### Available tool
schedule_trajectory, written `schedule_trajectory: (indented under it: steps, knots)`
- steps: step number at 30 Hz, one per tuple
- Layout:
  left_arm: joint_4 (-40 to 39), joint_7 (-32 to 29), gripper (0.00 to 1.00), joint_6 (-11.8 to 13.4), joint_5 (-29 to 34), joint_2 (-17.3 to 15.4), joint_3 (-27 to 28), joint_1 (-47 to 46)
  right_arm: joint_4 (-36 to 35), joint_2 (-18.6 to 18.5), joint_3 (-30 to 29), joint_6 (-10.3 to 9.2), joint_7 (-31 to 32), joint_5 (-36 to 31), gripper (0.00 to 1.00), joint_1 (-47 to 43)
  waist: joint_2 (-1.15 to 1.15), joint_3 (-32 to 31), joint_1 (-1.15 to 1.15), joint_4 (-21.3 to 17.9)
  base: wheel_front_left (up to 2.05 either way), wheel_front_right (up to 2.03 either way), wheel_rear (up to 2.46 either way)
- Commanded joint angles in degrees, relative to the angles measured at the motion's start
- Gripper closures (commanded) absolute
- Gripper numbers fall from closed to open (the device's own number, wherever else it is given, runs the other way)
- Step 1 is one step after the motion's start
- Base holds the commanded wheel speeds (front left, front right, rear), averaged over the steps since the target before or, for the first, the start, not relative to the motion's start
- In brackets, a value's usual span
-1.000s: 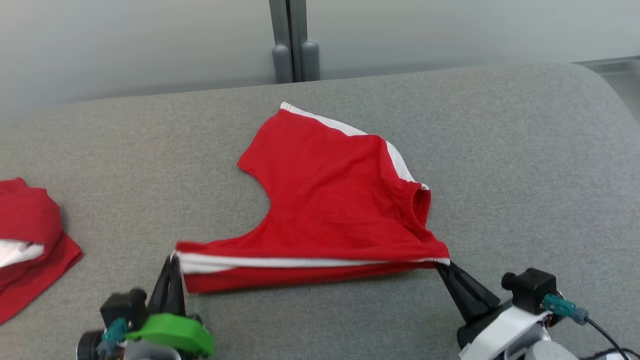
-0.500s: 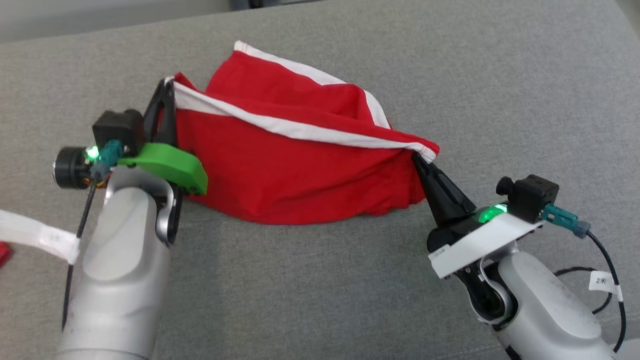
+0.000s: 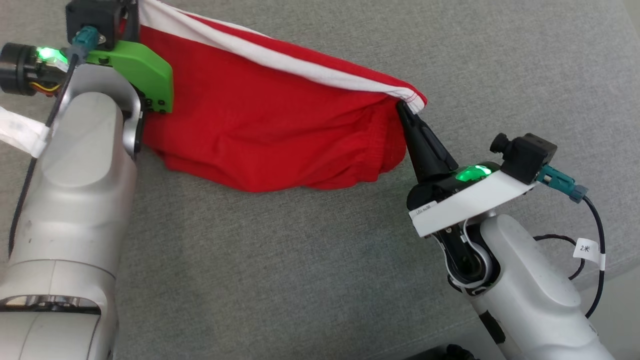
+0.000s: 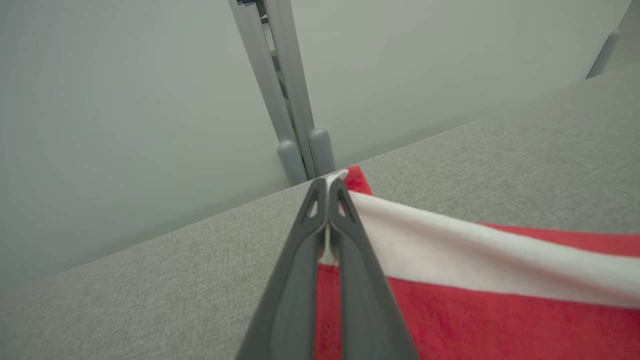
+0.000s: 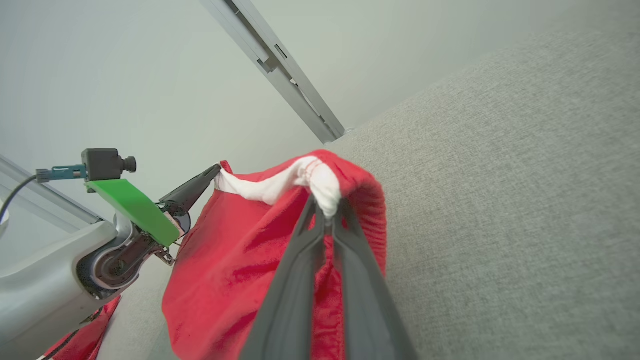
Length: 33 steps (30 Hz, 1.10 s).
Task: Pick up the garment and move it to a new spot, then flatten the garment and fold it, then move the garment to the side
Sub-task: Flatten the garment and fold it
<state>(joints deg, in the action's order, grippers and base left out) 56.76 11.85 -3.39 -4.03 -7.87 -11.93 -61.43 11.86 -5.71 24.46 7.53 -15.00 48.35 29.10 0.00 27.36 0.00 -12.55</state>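
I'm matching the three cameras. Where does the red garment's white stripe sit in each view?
Head view: white stripe runs diagonally from top left to right of centre.
Left wrist view: from centre to the right edge.
Right wrist view: bunched at centre.
Shared landmark: grey fabric surface.

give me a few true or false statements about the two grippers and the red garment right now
1. The left gripper is shut on the white-striped edge of the garment. True.
2. The right gripper is open and clear of the garment. False: it is shut on a corner of it.
3. The garment lies spread flat on the grey surface. False: its top edge is held up, stretched between the two grippers.
4. The garment is red with a white stripe. True.
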Motion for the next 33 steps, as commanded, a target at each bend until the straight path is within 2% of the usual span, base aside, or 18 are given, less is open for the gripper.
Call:
schedule_trajectory:
  steps: [1, 5, 10, 11, 12, 13, 14, 20, 27, 33]
  knots:
    - [1.19, 0.10, 1.00, 0.89, 0.32, -0.99, -0.02, -1.67, -0.17, 0.37, -0.20, -0.08, -0.26, -0.15, 1.00, 1.06, 0.00, 2.77, 0.00, -2.93, 0.00, 0.00, 0.00]
    - [5.30, -0.34, 1.00, 2.93, 0.51, -1.93, 0.14, -3.98, 0.10, 1.43, -0.87, -0.08, -0.26, -0.36, 1.00, 2.63, 0.00, 3.62, 0.00, -3.82, 0.00, 0.00, 0.00]
    - [9.49, 0.48, 1.00, 3.62, 0.10, -1.85, -0.20, -4.38, 1.30, 2.28, -0.33, -0.08, -0.26, -0.48, 1.00, 3.32, 0.00, 3.77, 0.00, -3.77, 0.00, 0.00, 0.00]
    - [9.95, 0.72, 0.89, 3.63, 0.12, -1.68, -0.38, -4.35, 1.58, 2.35, -0.14, -0.08, -0.26, -0.72, 1.00, 3.33, 0.00, 3.72, 0.00, -3.56, 0.00, 0.00, 0.00]
    - [10.36, 1.05, 0.15, 3.69, -0.20, -1.40, -0.28, -4.32, 1.88, 2.37, -0.16, -0.08, -0.26, -0.90, 0.65, 3.29, 0.00, 3.63, 0.00, -3.31, 0.00, 0.00, 0.00]
    - [10.65, 1.25, 0.00, 3.81, -0.30, -1.19, -0.32, -4.28, 2.13, 2.39, -0.47, -0.08, -0.26, -1.05, 0.39, 3.12, 0.00, 3.49, 0.00, -3.06, 0.00, 0.00, 0.00]
    - [10.82, 1.67, 0.00, 3.84, -0.49, -0.93, -0.39, -4.28, 2.56, 2.34, -0.50, -0.08, -0.25, -1.70, 0.00, 3.04, 0.00, 3.31, 0.00, -2.73, 0.00, 0.00, 0.00]
    - [10.73, 3.02, 0.00, 3.67, -1.72, 0.49, 0.03, -2.23, 3.46, 2.03, -4.68, -0.08, -0.25, -7.29, 0.00, 0.97, 0.00, 1.21, 0.00, -1.25, 0.00, 0.00, 0.00]
    - [12.38, 3.36, 0.00, 3.99, -4.07, 0.88, 1.16, 1.80, 4.02, 2.21, -12.05, -0.08, -0.25, -17.46, 0.00, -2.49, 0.00, -1.87, 0.00, -0.15, 0.00, 0.00, 0.00]
    - [14.99, 2.47, 0.00, 2.09, -5.40, 0.63, 1.44, 5.13, 4.93, 2.43, -14.88, -0.08, -0.26, -22.39, 0.00, -4.94, 0.00, -3.88, 0.00, 0.46, 0.00, 0.00, 0.00]
